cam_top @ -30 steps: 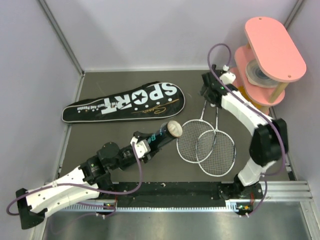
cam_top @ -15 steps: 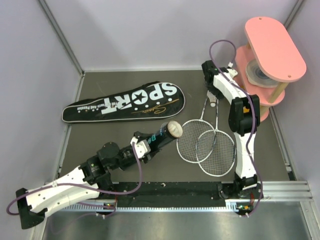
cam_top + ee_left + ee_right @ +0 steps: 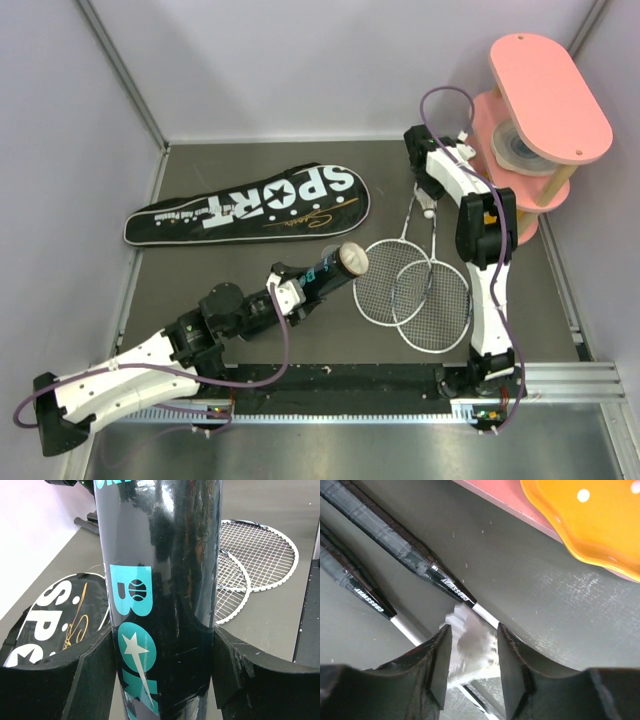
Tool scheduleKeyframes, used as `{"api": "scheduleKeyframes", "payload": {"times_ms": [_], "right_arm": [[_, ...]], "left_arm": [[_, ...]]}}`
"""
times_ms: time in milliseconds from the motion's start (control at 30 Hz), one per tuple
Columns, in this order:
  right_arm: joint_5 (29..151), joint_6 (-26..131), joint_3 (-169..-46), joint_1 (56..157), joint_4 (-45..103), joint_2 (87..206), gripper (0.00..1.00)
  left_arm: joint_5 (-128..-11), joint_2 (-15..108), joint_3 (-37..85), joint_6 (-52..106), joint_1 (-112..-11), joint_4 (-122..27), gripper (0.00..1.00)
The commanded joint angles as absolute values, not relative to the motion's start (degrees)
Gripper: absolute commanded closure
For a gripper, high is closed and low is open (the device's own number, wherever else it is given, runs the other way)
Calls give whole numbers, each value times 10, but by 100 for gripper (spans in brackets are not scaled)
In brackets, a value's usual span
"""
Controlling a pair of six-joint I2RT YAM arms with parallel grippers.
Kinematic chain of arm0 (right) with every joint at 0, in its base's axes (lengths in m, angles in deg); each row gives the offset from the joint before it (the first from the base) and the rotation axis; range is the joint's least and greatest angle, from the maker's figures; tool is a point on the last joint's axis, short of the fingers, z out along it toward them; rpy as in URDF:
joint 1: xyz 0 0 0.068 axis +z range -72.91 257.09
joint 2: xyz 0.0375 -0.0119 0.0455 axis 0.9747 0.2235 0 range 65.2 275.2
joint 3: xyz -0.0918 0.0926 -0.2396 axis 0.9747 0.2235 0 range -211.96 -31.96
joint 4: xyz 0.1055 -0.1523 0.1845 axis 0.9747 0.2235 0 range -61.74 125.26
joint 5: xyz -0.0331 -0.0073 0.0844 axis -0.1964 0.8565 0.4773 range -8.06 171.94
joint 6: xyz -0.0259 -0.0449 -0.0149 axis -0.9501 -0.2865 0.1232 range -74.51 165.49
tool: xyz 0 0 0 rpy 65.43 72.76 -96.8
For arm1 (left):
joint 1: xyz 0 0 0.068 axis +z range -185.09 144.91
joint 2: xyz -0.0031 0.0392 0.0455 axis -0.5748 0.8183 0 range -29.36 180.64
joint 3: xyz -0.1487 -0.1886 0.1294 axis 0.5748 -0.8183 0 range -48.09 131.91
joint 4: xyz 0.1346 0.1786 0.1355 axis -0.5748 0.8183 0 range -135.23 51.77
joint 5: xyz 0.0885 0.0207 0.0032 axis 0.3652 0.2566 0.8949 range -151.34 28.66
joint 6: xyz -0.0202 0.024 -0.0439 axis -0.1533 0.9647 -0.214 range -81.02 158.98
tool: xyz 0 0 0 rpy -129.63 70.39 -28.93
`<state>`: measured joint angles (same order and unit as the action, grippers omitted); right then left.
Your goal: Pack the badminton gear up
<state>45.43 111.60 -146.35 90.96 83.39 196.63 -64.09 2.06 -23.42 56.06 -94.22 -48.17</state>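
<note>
My left gripper [image 3: 288, 296] [image 3: 162, 636] is shut on the long black shuttle tube [image 3: 320, 276] [image 3: 160, 575], which is tilted up off the table with its pale round end toward the rackets. Two silver-framed rackets [image 3: 392, 284] [image 3: 433, 306] lie overlapped at centre right, their black handles [image 3: 395, 535] [image 3: 351, 578] near the back right. Above their shafts, my right gripper [image 3: 428, 196] [image 3: 472, 641] has its jaws closing on either side of a white feather shuttlecock [image 3: 430, 211] [image 3: 469, 645]. The black "SPORT" bag [image 3: 250, 205] [image 3: 55, 612] lies flat at the back left.
A pink tiered stand [image 3: 548, 105] [image 3: 512, 497] rises at the back right, close to my right gripper, with a tape roll [image 3: 520, 148] on its lower tier. An orange dotted thing [image 3: 592, 522] rests on its base. Grey walls enclose the table on three sides.
My right arm came down over the racket shafts and its jaws are closing around the shuttlecock. The left arm held the tube almost still.
</note>
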Motion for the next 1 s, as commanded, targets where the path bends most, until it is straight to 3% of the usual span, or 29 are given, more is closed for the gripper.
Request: {"api": "scheduleKeyframes", "payload": {"times_ms": [0,167,367,667,967], "right_arm": [[454,1129,-1472,913,838,1947,68],[488,1113,-1464,916,839,1904,99],[528,1008,-1374,932,821,1774,100],[815,911,-971,948,545,1375,100],[914,936,-852,1054,434,1107,100]], "left_arm": [[-651,18,-215,560,-945,-535,80],[-648,8,-217,555,-949,-536,80],[-646,-12,-214,554,-952,-524,80],[-629,-14,-215,560,-953,-521,80],[-621,10,-214,565,-954,-521,80]]}}
